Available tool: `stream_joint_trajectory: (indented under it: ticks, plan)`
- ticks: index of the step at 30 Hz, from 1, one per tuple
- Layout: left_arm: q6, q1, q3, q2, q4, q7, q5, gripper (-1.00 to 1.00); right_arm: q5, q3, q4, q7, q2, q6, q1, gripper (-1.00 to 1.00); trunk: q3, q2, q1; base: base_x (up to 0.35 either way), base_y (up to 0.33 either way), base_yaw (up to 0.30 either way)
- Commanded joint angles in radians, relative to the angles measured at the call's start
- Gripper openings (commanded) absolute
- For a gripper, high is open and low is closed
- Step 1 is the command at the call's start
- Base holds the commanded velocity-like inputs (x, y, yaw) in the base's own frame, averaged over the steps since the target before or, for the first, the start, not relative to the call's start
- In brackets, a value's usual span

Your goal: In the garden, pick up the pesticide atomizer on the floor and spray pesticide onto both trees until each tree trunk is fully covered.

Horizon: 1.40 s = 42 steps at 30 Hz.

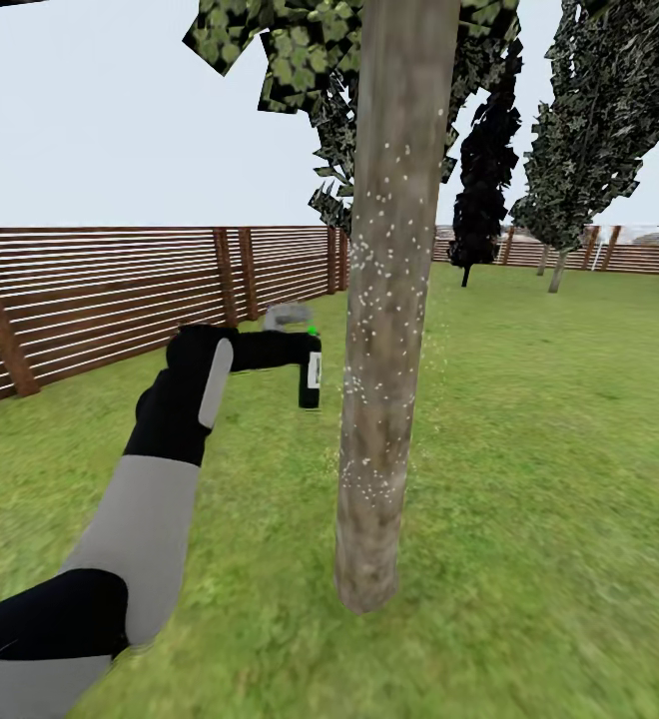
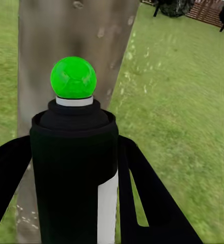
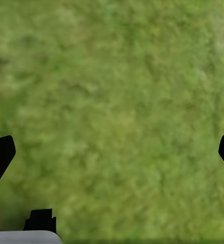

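The black, cylindrical atomizer (image 1: 310,371) is gripped upright by the left gripper (image 1: 288,352), jaws shut on it, at 9 o'clock beside the mottled grey-brown trunk (image 1: 389,300), speckled with white droplets. The right gripper (image 3: 112,152) is held wide open and empty over grass (image 3: 117,76).

atomizer (image 1: 308,367) just left of trunk (image 1: 384,330), fence (image 1: 120,290) behind.
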Motion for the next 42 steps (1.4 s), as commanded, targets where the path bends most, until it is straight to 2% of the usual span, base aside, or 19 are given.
stream_joint_trajectory:
  ticks: [1,6,8,9,10,12,15,16,18,19,21,22,25,28,30,31,33,36,42]
  plan:
    - [0.000,-0.009,0.000,0.000,0.000,0.000,-0.001,-1.00,0.000,0.000,0.000,0.000,0.000,0.000,0.000,1.00,0.000,0.000,0.000,0.000,0.000,0.000]
    - [0.002,-0.035,0.003,0.000,0.005,0.000,-0.002,-1.00,0.000,0.000,0.000,0.000,0.000,0.000,0.000,1.00,0.000,0.000,0.000,0.000,0.000,0.000]
    - [0.000,-0.036,0.003,0.000,0.087,-0.001,0.004,-1.00,0.000,0.000,0.000,0.000,0.000,0.000,0.000,1.00,0.000,0.000,0.000,0.000,0.000,0.000]
    - [-0.002,-0.036,-0.013,0.000,0.146,-0.003,0.047,-1.00,0.000,0.000,0.000,0.000,0.000,0.000,0.000,1.00,0.000,0.000,0.000,0.000,0.000,0.000]
    - [-0.005,-0.036,-0.054,0.000,0.214,-0.002,0.094,-1.00,0.000,0.000,0.000,0.000,0.000,0.000,0.000,1.00,0.000,0.000,0.000,0.000,0.000,0.000]
    - [-0.049,-0.036,-0.111,0.000,0.310,-0.002,0.121,-1.00,0.000,0.000,0.000,0.000,0.000,0.000,0.000,1.00,0.000,0.000,0.000,0.000,0.000,0.000]
    - [-0.238,-0.036,-0.147,0.000,0.573,0.001,0.134,-1.00,0.000,0.000,0.000,0.000,0.000,0.000,0.000,1.00,0.000,0.000,0.000,0.000,0.000,0.000]
    - [-0.351,-0.036,-0.148,0.000,0.699,0.002,0.135,-1.00,0.000,0.000,0.000,0.000,0.000,0.000,0.000,1.00,0.000,0.000,0.000,0.000,0.000,0.000]
    - [-0.499,-0.036,-0.147,0.000,0.855,0.003,0.134,-1.00,0.000,0.000,0.000,0.000,0.000,0.000,0.000,1.00,0.000,0.000,0.000,0.000,0.000,0.000]
    - [-0.608,-0.036,-0.144,0.000,0.958,0.003,0.133,-1.00,0.000,0.000,0.000,0.000,0.000,0.000,0.000,1.00,0.000,0.000,0.000,0.000,0.000,0.000]
    - [-0.800,-0.034,-0.142,0.000,1.083,0.004,0.131,-1.00,0.000,0.000,0.000,0.000,0.000,0.000,0.000,1.00,0.000,0.000,0.000,0.000,0.000,0.000]
    - [-0.858,-0.018,-0.141,0.000,1.109,0.016,0.131,-1.00,0.000,0.000,0.000,0.000,0.000,-0.001,0.000,1.00,0.000,0.000,0.000,0.000,0.000,0.000]
    - [-0.951,0.039,-0.143,0.000,1.123,0.099,0.130,-1.00,0.000,0.000,0.000,0.000,0.000,-0.003,0.000,1.00,0.000,0.000,0.000,0.000,0.000,0.000]
    - [-0.969,0.045,-0.141,0.000,1.124,0.119,0.130,-1.00,0.000,0.000,0.000,0.000,0.004,-0.003,0.000,1.00,0.000,0.000,0.000,0.000,0.000,0.000]
    - [-0.974,0.047,-0.142,0.000,1.125,0.232,0.130,-1.00,-0.001,0.000,0.000,0.000,0.007,-0.003,0.000,1.00,0.000,0.000,0.000,0.000,0.000,0.000]
    - [-0.975,0.047,-0.142,0.000,1.125,0.250,0.130,-1.00,-0.001,0.000,0.000,0.000,0.007,-0.003,0.000,1.00,0.000,0.000,0.000,0.000,0.000,0.000]
    - [-0.977,0.047,-0.142,0.000,1.125,0.273,0.130,-1.00,-0.001,-0.001,0.000,0.000,0.007,-0.003,0.000,1.00,0.000,0.000,0.000,0.000,0.000,0.000]
    - [-1.052,0.047,-0.142,0.000,1.127,0.283,0.130,-1.00,-0.002,-0.001,-0.001,0.000,0.006,-0.003,0.000,1.00,0.000,0.000,0.000,0.000,0.000,0.000]
    - [-1.080,0.048,-0.139,0.000,1.127,0.280,0.131,-1.00,-0.002,-0.001,-0.003,0.000,0.009,-0.003,0.000,1.00,0.000,0.000,0.000,0.000,0.048,0.000]
